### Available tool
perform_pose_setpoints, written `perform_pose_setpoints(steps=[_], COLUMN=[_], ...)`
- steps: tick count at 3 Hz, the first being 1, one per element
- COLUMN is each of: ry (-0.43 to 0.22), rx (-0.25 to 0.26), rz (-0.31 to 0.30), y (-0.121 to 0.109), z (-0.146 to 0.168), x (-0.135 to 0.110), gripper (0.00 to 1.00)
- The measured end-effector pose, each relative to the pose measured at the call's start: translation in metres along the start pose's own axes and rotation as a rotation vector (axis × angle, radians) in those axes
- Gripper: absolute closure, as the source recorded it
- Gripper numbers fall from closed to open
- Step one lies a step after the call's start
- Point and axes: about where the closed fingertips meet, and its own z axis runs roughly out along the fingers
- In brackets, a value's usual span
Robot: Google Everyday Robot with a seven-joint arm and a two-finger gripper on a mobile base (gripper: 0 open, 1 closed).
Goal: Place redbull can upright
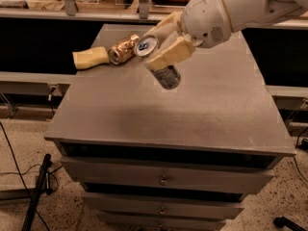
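The redbull can is a slim silver-and-blue can with a shiny top. My gripper is shut on it and holds it tilted in the air above the grey cabinet top, silver top pointing up and left, base down and right. The cream fingers wrap the can's upper body. The white arm reaches in from the upper right.
A copper-gold patterned can lies on its side at the back left of the cabinet top, next to a yellow sponge-like piece. Drawers front the cabinet below. A dark counter runs behind it.
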Motion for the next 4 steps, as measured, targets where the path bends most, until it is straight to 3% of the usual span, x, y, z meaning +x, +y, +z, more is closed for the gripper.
perform_pose_setpoints(steps=[2, 3, 4], ry=[-0.133, -0.185, -0.262], rx=[0.021, 0.042, 0.057], rz=[0.113, 0.205, 0.256], y=[0.012, 0.029, 0.041], z=[-0.004, -0.004, -0.001], x=[0.003, 0.023, 0.038], gripper=[1.0, 1.0, 1.0])
